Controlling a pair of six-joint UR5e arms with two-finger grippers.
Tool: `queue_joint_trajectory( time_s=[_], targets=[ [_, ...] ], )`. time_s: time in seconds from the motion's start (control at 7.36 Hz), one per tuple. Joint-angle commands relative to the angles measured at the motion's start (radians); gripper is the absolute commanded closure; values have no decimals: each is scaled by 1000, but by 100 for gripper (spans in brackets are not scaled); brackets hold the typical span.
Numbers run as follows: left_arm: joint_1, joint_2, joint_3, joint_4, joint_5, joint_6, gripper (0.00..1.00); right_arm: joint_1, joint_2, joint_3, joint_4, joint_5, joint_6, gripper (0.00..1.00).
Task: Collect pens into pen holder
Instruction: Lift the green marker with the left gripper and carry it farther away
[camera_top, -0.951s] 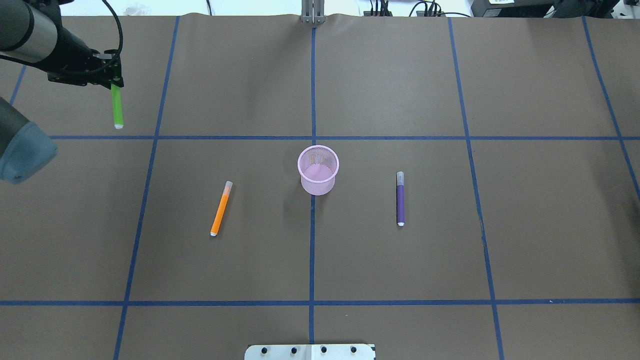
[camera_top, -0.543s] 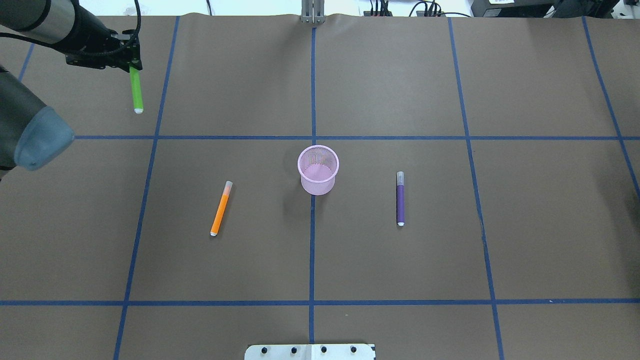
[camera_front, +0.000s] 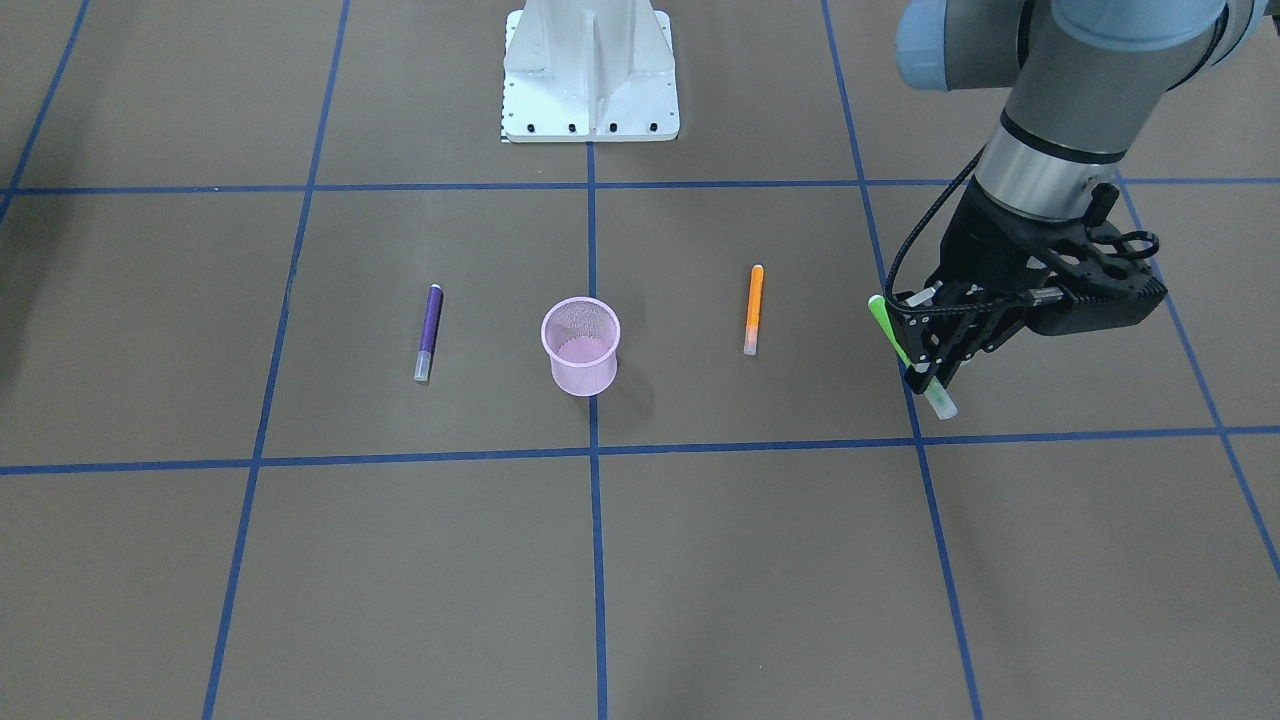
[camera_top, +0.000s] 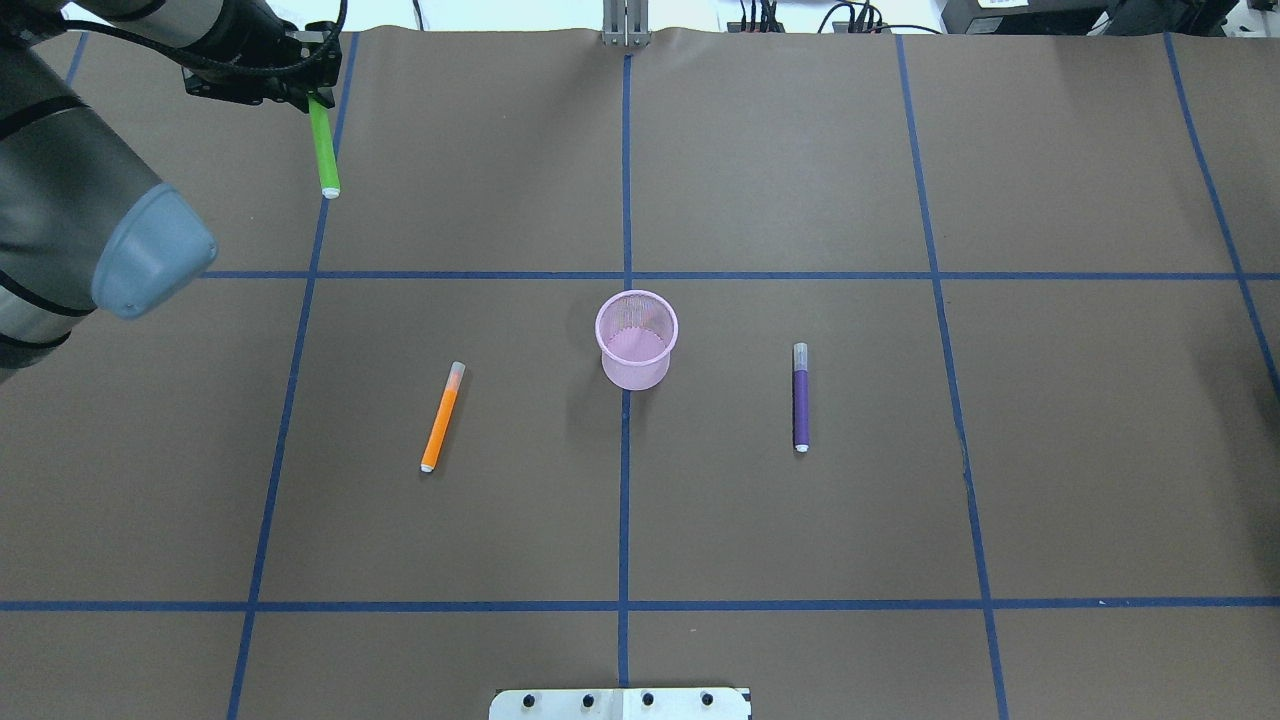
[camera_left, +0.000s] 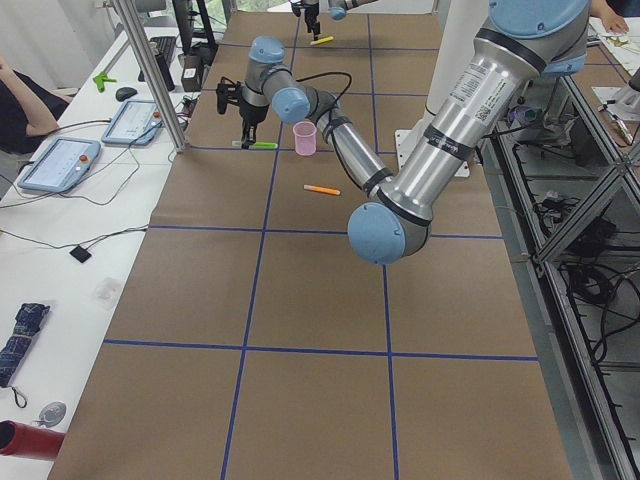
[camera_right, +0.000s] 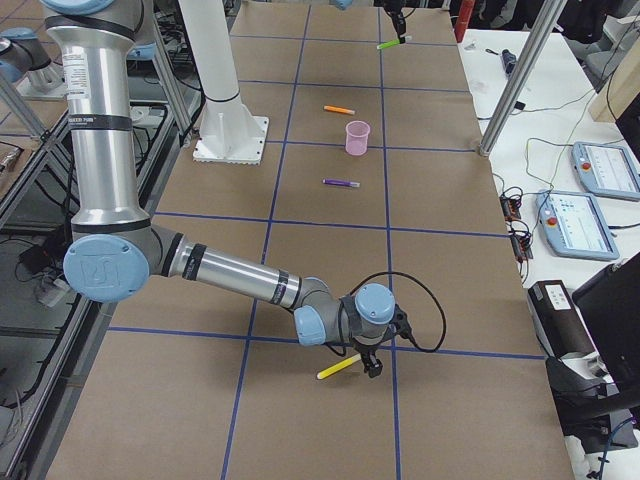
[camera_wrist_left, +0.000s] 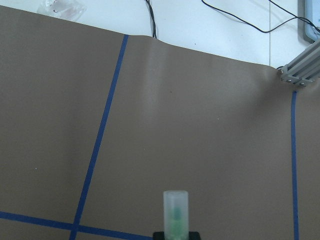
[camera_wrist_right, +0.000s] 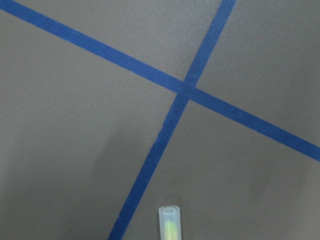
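The pink mesh pen holder (camera_top: 636, 372) stands upright at the table's middle; it also shows in the front view (camera_front: 583, 375). My left gripper (camera_top: 310, 97) is shut on the green pen (camera_top: 323, 150) near its capped end and holds it above the far left of the table; the front view shows the gripper (camera_front: 925, 375) and pen (camera_front: 885, 320) tilted. The orange pen (camera_top: 441, 418) lies left of the holder, the purple pen (camera_top: 801, 400) right of it. My right gripper (camera_right: 370, 365) is beside the yellow pen (camera_right: 340, 367); I cannot tell if it is shut. The pen's cap (camera_wrist_right: 169, 222) shows in the right wrist view.
Blue tape lines grid the brown table cover. The robot's white base plate (camera_top: 620, 703) sits at the near edge. A metal post (camera_top: 625, 25) and cables stand at the far edge. Operator desks with tablets (camera_left: 60, 160) flank the far side.
My left gripper has carried the green pen to the right and toward the far edge in the overhead view. The holder, orange pen and purple pen have not moved.
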Motion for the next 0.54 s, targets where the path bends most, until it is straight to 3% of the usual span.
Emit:
queue_joint_trajectory(
  time_s=[0.0, 0.41],
  targets=[
    [5, -10, 1, 7, 5, -1, 100, -5, 1, -14, -1, 1, -4, 33],
    [70, -27, 2, 7, 104, -45, 100, -7, 1, -27, -1, 1, -6, 37]
  ],
)
